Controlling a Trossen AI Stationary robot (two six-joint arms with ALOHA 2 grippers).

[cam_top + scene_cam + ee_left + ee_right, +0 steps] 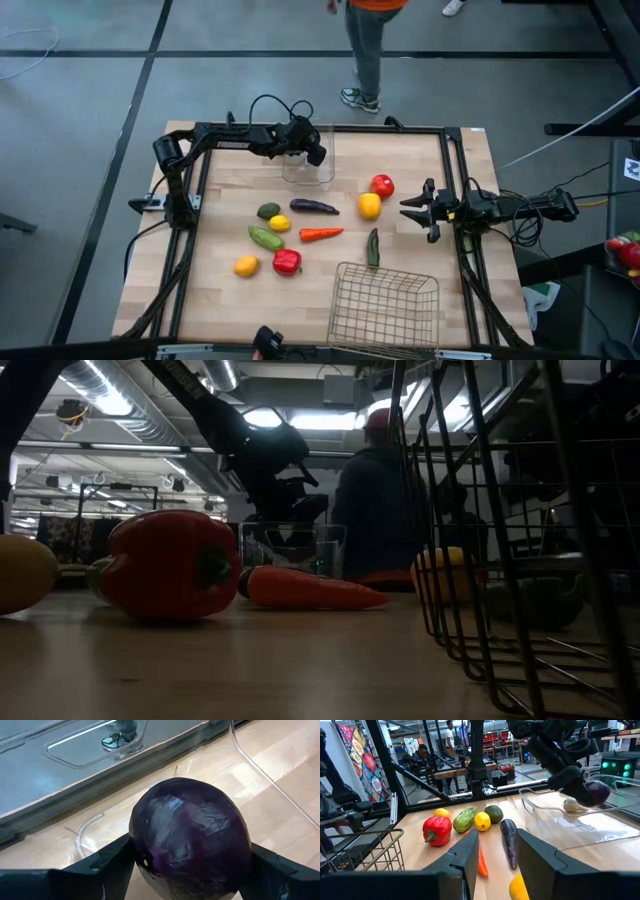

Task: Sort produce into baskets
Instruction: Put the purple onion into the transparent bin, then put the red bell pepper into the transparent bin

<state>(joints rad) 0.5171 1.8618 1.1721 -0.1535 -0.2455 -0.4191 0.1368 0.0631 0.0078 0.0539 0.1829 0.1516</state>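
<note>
The left gripper hangs over the clear plastic bin at about 12 o'clock on the pale wood-plank counter, its jaws clamped on a round, glossy dark-purple vegetable, likely a red cabbage or onion, with a faintly veined skin. Inside the bin a small white bulb lies on the see-through floor.

At the counter's centre sit a long, smooth purple eggplant, a yellow lemon, a dark green avocado, a ridged green vegetable and a tapered orange carrot. Toward 7 o'clock are a shiny red bell pepper and an orange-yellow fruit. Toward 2 o'clock a red tomato touches a yellow pepper; a slim dark green pepper lies just above the wire-mesh basket, which stands at 5 o'clock with flared sides.

The right gripper waits at 3 o'clock, jaws nearly together, holding nothing.
</note>
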